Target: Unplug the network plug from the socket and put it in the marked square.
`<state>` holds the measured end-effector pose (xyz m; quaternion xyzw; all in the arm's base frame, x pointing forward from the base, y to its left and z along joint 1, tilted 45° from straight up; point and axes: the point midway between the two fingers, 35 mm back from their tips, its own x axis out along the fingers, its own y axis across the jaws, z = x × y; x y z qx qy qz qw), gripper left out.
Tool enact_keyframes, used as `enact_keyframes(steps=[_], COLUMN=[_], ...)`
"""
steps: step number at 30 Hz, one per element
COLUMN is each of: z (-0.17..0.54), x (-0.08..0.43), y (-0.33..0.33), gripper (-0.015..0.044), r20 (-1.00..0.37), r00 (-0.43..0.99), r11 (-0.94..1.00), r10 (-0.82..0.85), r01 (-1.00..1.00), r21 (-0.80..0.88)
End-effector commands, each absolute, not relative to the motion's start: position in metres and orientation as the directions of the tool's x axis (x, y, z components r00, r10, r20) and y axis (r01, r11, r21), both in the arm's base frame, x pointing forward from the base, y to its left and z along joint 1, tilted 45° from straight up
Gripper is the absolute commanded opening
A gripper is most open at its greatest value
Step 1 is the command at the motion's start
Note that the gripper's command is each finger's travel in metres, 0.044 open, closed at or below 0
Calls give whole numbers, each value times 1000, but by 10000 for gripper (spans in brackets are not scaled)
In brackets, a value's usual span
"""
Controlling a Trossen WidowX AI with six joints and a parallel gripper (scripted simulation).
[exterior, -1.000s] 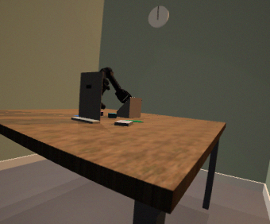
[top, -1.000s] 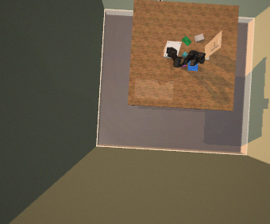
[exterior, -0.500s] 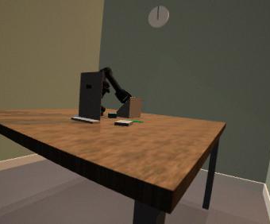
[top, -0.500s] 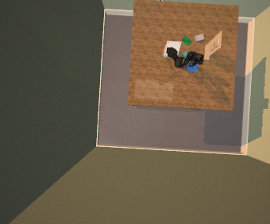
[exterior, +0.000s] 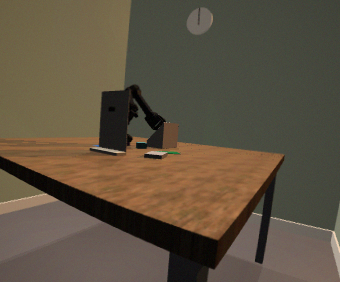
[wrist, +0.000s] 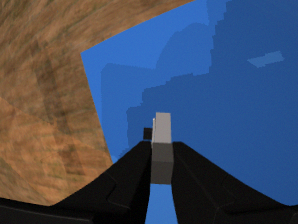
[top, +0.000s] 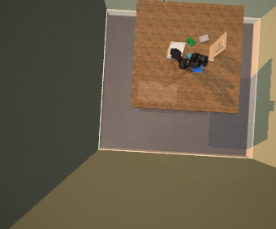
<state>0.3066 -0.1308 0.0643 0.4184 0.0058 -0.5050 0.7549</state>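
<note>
My gripper (wrist: 160,151) is shut on the small grey plug (wrist: 163,127), which sticks out past the fingertips. A small dark piece shows at its left side. The blue marked square (wrist: 127,47) (top: 197,70) fills much of the wrist view, below the plug and fingers, with its left corner and edge in sight. The plug is over the square, near its left edge; its exact height is unclear. The upright panel (top: 215,50) (exterior: 114,127) stands apart from the hand, with a small dark opening (exterior: 111,108) in it. The top view does not show the fingertips clearly.
A green flat piece (top: 191,41) (exterior: 173,153), a grey block (top: 204,38) (exterior: 155,155) and a teal block (top: 189,55) (exterior: 141,145) lie on the table (top: 160,24) (exterior: 192,185). A pale-topped box (top: 181,45) stands by the arm. The panel rises to the right in the top view.
</note>
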Motion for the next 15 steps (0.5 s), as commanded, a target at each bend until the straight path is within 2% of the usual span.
enact_keyframes(steps=[1, 3, 9, 15], z=[64, 64, 64, 65], x=[307, 307, 307, 306], y=[-131, -131, -131, -130], gripper=[0, 0, 156, 156], r20=[-431, -431, -431, -432], r00=[490, 490, 490, 490], r11=[140, 140, 140, 140], r10=[-757, -757, -757, -757], r01=[767, 767, 767, 767], r21=[626, 626, 626, 626])
